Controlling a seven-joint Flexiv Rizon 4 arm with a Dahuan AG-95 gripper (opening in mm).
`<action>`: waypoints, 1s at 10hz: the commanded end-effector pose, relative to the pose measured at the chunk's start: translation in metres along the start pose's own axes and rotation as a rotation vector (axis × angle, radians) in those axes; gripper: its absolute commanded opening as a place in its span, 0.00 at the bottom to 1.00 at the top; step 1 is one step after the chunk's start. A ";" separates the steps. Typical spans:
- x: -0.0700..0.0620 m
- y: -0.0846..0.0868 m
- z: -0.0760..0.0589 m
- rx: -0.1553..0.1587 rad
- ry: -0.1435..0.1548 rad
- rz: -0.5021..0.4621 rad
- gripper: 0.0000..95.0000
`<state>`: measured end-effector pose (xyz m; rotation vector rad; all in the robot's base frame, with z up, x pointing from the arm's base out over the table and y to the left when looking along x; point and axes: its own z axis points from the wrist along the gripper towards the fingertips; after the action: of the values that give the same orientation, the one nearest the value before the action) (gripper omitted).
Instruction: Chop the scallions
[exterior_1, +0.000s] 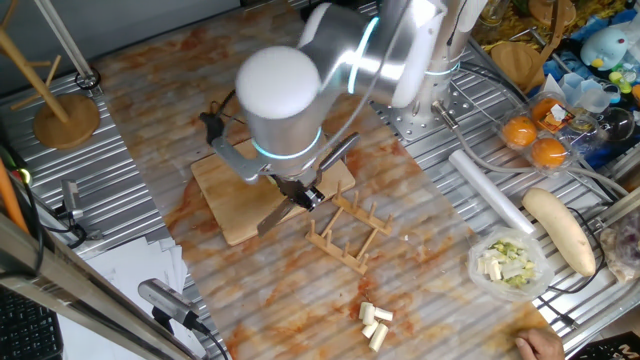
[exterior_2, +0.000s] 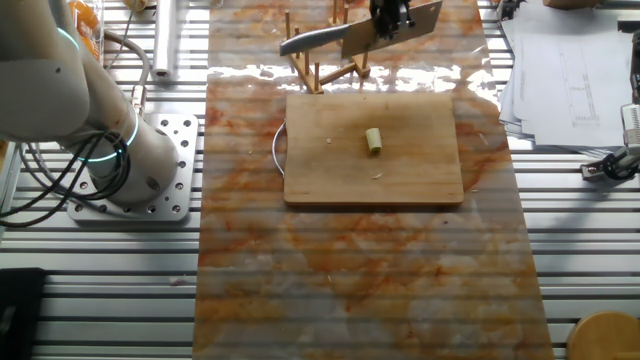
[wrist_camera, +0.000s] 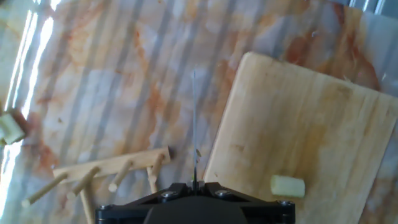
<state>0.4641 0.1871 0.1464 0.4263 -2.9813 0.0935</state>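
Observation:
One scallion stub, short and pale cream-green, lies near the middle of the wooden cutting board. The hand view shows this scallion low on the board, to the right of the blade. My gripper is shut on a knife, held in the air over the board's far edge and the wooden rack. From the hand view the gripper has the knife blade edge-on, just left of the board's edge. My arm hides the scallion in the view with the bowl.
The peg rack stands beside the board. Pale cream chunks lie on the table nearer the front. A clear bowl of chopped pale-green pieces, a long cream root vegetable, oranges and a white roll sit at the right.

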 end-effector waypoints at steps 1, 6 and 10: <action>0.001 0.000 0.000 -0.020 -0.054 0.193 0.00; 0.001 0.000 0.000 -0.063 -0.124 0.153 0.00; 0.020 -0.049 0.016 -0.061 -0.120 0.111 0.00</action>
<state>0.4598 0.1471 0.1377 0.0772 -3.1742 -0.0524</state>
